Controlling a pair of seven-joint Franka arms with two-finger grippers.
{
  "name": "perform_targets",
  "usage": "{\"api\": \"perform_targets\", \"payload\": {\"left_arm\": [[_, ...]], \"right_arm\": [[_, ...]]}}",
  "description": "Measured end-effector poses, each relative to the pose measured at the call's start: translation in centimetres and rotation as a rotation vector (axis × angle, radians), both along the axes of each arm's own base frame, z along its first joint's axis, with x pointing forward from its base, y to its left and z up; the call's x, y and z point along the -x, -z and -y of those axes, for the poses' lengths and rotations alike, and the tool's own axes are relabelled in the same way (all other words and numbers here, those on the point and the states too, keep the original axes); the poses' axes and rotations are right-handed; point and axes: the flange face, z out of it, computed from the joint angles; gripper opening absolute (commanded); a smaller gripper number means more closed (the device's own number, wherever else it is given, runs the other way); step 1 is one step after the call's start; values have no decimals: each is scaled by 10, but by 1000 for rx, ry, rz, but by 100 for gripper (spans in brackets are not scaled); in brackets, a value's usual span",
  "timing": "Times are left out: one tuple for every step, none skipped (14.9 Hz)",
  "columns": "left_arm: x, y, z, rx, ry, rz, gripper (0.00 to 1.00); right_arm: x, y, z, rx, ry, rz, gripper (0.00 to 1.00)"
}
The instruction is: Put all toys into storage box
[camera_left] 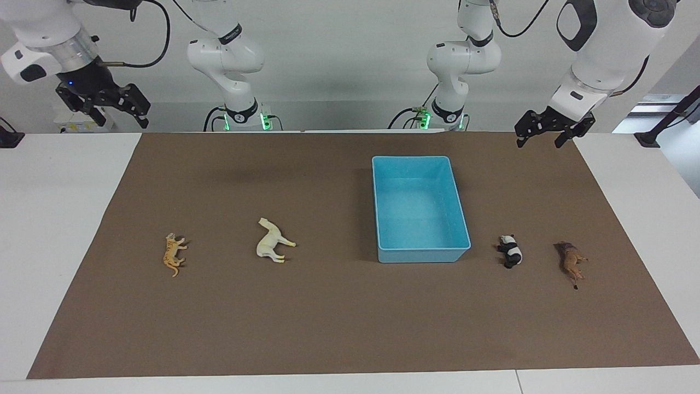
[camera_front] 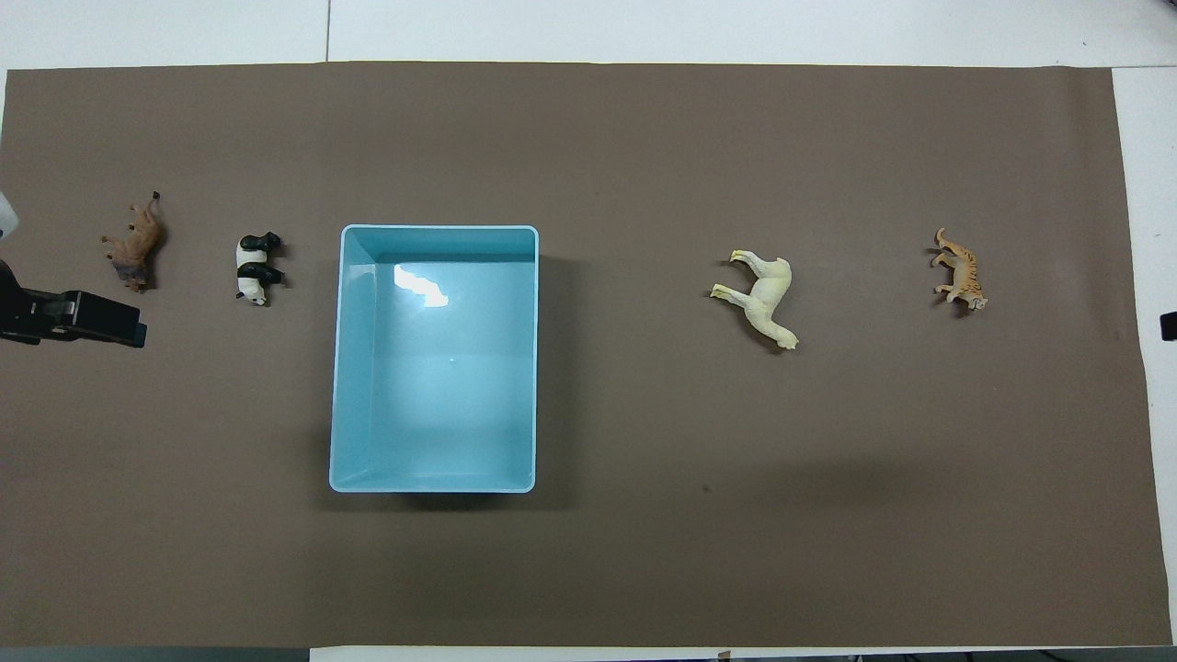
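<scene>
On the brown mat covering the table [camera_left: 339, 328], the storage box [camera_left: 420, 255] stands empty, with the panda [camera_left: 511, 251] and lion [camera_left: 571, 262] lying toward the left arm's end, the horse [camera_left: 272, 241] and tiger [camera_left: 173, 254] toward the right arm's end. Both arms wait raised, the left gripper [camera_left: 549, 131] over the mat's short edge and the right gripper [camera_left: 112, 106] off the mat's other short edge, each with jaws spread and empty.

A light blue rectangular plastic storage box [camera_left: 420, 208] sits right of frame centre on a brown mat [camera_left: 328, 317]. Left of it lie the orange striped tiger figurine [camera_left: 174, 254] and cream-white horse figurine [camera_left: 272, 240]; right of it, the black-and-white panda figurine [camera_left: 510, 250] and brown lion figurine [camera_left: 571, 261]. Both black two-finger grippers hang raised with fingers spread: the right gripper [camera_left: 112, 106] upper left, the left gripper [camera_left: 551, 131] upper right.
</scene>
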Motion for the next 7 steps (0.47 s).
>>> {"api": "perform_targets", "payload": {"left_arm": [[-6, 9, -1, 1, -1, 28, 100], [-13, 21, -1, 1, -1, 46, 100], [-23, 39, -1, 1, -1, 58, 100], [-35, 60, 0, 0, 0, 64, 100], [-47, 84, 0, 0, 0, 65, 100], [-59, 106, 0, -1, 1, 66, 100], [-71, 128, 0, -2, 0, 75, 100]], "right_arm": [[-3, 19, 0, 1, -1, 9, 100], [-7, 41, 1, 2, -3, 13, 100], [-13, 63, 1, 4, -4, 19, 100], [-21, 86, 1, 7, -6, 26, 100], [-30, 109, 2, 11, -7, 32, 100], [-39, 131, 3, 15, -8, 35, 100], [-50, 153, 4, 20, -9, 41, 100]]}}
